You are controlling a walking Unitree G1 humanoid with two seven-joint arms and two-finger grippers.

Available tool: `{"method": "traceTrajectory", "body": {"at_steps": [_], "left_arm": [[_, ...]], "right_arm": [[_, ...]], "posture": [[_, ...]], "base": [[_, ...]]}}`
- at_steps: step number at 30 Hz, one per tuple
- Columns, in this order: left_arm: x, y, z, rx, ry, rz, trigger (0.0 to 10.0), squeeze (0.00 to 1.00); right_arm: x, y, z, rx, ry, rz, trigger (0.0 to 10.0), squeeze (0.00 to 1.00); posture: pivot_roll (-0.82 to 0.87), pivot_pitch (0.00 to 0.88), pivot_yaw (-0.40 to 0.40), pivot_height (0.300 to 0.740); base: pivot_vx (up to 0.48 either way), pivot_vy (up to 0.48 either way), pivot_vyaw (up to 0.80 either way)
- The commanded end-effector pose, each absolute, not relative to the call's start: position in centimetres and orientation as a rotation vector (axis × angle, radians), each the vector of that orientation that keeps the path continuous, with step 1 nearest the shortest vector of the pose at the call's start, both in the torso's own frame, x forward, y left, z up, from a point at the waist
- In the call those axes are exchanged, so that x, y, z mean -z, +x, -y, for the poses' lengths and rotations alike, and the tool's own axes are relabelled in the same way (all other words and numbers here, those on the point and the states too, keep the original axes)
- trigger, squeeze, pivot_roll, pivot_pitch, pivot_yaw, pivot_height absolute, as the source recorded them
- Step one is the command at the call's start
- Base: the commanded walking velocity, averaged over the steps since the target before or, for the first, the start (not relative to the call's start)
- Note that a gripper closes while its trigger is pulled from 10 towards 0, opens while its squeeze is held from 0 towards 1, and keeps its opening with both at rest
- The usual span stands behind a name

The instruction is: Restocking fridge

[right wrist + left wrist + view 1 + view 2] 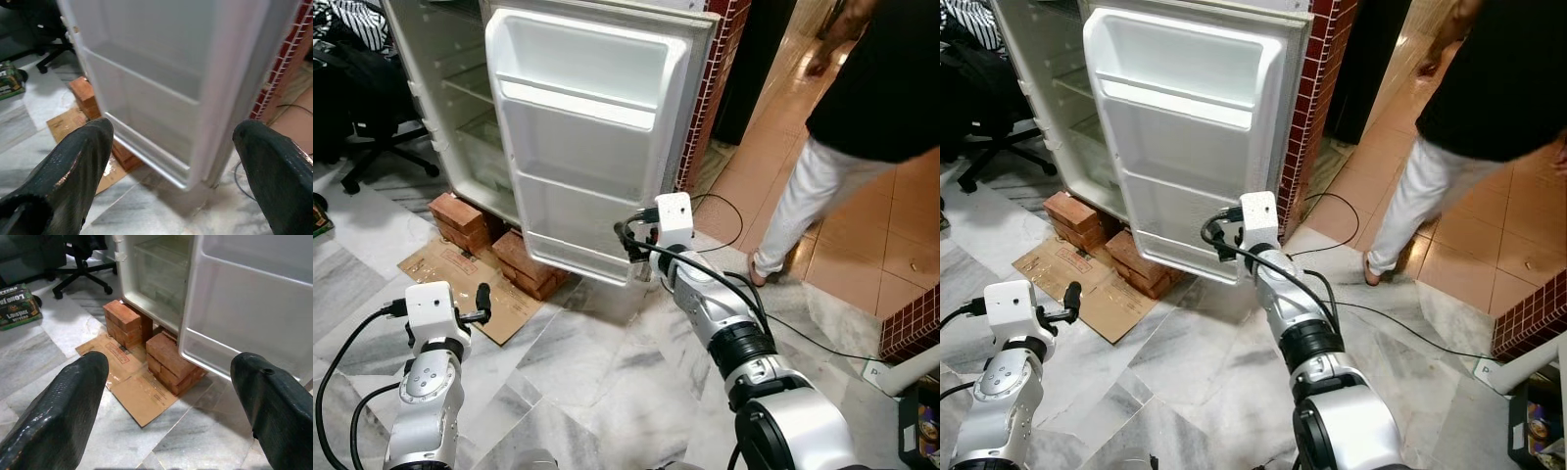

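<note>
A: Head views first. Room?
B: Grey-white marble floor (607,382), orange tile past it to the right. White fridge (440,88) stands on red bricks (460,220) w/ flattened cardboard (460,279) under and in front. Fridge door (592,137) swung wide open, inner side w/ its moulded shelves facing the cam. Red-tiled wall edge (1307,108) just behind the door.

A: Anything else about?
B: Black office chair (372,127) far left. Person (862,127) in black top and white trousers on the orange tile, right side. Black cable (729,211) trails on the floor near their foot.

A: Arms?
B: Right gripper (631,245) up at the door's lower corner; can't tell from here if touching. Left gripper (481,304) low over the floor, near the cardboard edge, apart from the fridge.

A: Left wrist view?
B: Left gripper (168,406), jaws spread wide, nothing between. Beyond: bricks, cardboard, the fridge's open bottom compartment, door's lower edge. A green printed box (19,306) lies on the floor, text too small to read.

A: Right wrist?
B: Right gripper (171,166), jaws spread too, the door's bottom corner between them but not pinched.

A: Hard to see?
B: Fridge interior mostly cut off by frame and door; person's head out of frame.
</note>
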State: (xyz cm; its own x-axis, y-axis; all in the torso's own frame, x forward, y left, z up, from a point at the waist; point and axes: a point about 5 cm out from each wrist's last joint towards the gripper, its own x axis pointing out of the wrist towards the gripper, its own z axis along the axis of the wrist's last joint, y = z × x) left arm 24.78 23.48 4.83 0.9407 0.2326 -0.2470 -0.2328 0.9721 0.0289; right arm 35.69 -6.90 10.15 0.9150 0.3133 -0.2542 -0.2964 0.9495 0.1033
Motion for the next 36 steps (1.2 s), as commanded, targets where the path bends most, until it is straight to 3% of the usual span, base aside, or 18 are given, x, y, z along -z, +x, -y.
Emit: {"method": "traceTrajectory", "body": {"at_steps": [1, 15, 36], "left_arm": [[-4.9, 24.9, -23.3, -0.225, -0.005, -0.248, 10.0, 0.0], [-4.7, 24.8, -22.7, -0.198, -0.018, -0.265, 10.0, 0.0], [-5.0, 24.9, -22.3, -0.17, -0.033, -0.287, 10.0, 0.0]], "right_arm": [[-10.0, 35.6, 7.7, -0.28, 0.067, -0.277, 10.0, 0.0], [-8.5, 34.8, 10.2, -0.222, 0.036, -0.313, 10.0, 0.0], [-8.3, 33.9, 12.1, -0.139, 0.024, -0.313, 10.0, 0.0]], "posture": [[0.12, 0.047, -0.04, 0.74], [0.09, 0.052, -0.026, 0.74], [0.07, 0.097, -0.001, 0.74]], "base": [[0.0, 0.0, 0.0], [0.037, 0.0, -0.15], [0.298, 0.368, -0.08]]}}
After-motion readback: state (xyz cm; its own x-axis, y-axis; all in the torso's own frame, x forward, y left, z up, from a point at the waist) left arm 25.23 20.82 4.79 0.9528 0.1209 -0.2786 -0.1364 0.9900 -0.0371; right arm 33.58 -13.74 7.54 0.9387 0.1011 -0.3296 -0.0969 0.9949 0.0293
